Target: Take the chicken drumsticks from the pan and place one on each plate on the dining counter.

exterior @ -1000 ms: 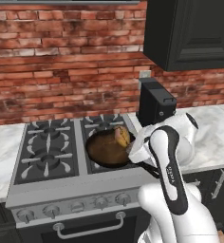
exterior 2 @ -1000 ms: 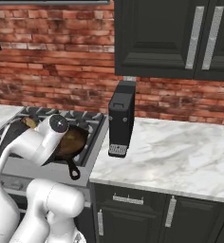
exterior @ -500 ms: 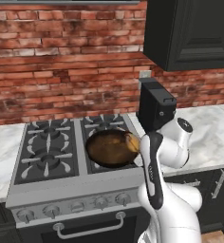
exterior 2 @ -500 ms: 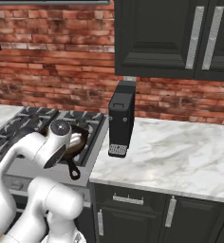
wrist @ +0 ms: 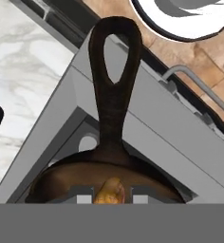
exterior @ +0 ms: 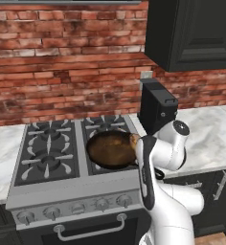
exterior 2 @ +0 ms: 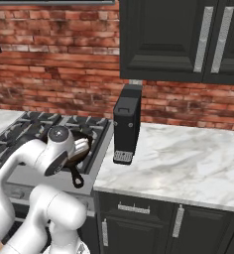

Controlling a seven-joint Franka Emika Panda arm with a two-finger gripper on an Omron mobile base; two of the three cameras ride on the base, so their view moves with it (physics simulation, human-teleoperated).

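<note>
Red brick runs behind our stove (exterior: 62, 158), with dark cabinets (exterior 2: 181, 39) overhead and white marble counter (exterior 2: 188, 163) to the side of the range. On the front right burner sits the pan (exterior: 111, 149), a black skillet with a brownish inside, its long handle (wrist: 113, 90) pointing out over the stove's front edge.

In our hand view, the gripper (wrist: 112, 195) hangs right over the pan, and its two finger tips (wrist: 84, 195) rise at the bottom with a golden-brown chicken drumstick (wrist: 110, 191) between them. The tips are drawn close together and clamped on that drumstick. The meat sits directly between the fingers, with the pan's brown floor just beyond it and the handle stretching away from the gripper toward the top of that view.

From the left base view, we see the arm bending over the pan's right rim, and a small orange-brown piece (exterior: 134, 140) shows at that rim beside the wrist. The inside of the pan looks otherwise bare brown; whether a second drumstick lies under the arm, we cannot tell.

Just beyond the gripper, on the counter beside the stove, stands a tall black appliance (exterior 2: 126, 121), well apart from the pan.
</note>
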